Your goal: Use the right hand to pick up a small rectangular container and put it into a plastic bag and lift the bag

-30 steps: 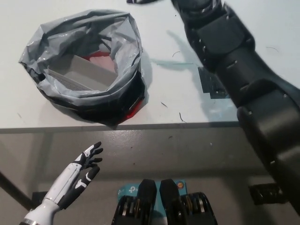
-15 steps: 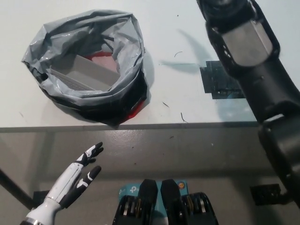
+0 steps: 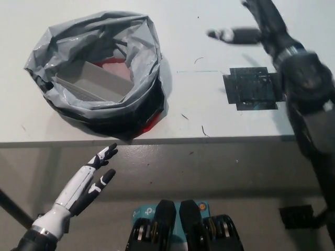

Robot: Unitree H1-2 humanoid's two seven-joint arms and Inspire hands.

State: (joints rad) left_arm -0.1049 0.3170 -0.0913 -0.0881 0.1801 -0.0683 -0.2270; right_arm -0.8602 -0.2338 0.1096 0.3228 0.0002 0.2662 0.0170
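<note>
We look down on a white, smooth-topped table (image 3: 199,112) whose front edge runs straight across the middle of the view. At its left sits a crumpled grey plastic bag (image 3: 97,73), mouth open upward, close to that edge. To the right, well apart from the bag, lies a flat dark square patch (image 3: 250,89), perhaps tape. A few thin dark scraps (image 3: 203,130) lie between them.

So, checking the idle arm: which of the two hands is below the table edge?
The white left hand, fingers spread, holding nothing; the black right hand is above the table.
</note>
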